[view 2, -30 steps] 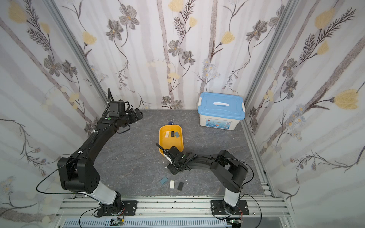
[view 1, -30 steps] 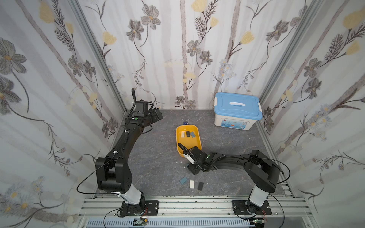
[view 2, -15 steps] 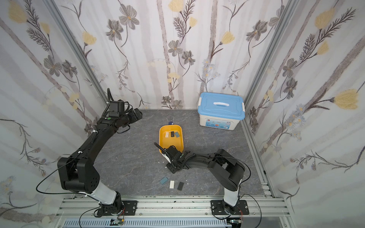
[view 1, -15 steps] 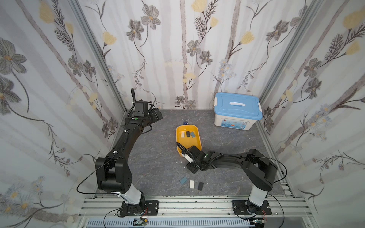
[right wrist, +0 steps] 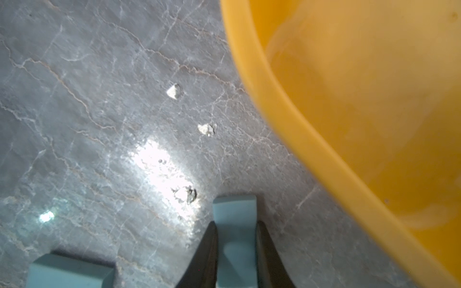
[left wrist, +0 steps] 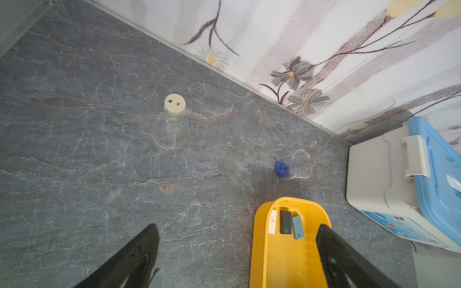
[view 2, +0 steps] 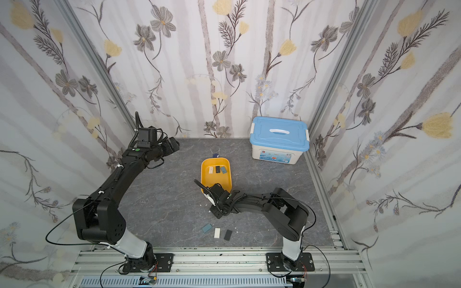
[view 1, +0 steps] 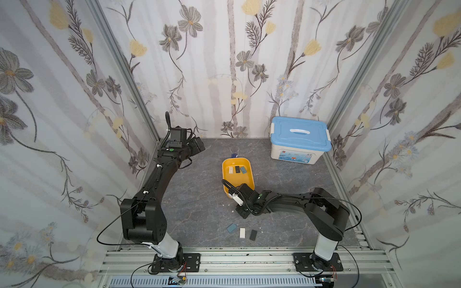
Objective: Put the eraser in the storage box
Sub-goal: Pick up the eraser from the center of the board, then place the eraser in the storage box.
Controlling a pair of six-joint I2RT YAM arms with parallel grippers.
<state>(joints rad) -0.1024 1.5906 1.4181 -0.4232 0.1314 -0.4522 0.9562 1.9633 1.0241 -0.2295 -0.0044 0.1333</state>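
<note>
Right fingers (right wrist: 207,256) have closed onto the teal eraser (right wrist: 235,232) near the storage box (right wrist: 314,159); left fingers (left wrist: 129,259) apart.

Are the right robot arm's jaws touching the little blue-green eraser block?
Touching. The right wrist view shows the small blue-green rectangular eraser pinched between the right gripper's two black jaws, no gap on either side.

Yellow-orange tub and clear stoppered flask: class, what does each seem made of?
Yellow-orange tub: probably moulded plastic; smooth, uniform colour, rounded rim. Clear conical flask: glass or clear plastic; the floor shows through. Its cream two-holed stopper: matte, possibly rubber.
</note>
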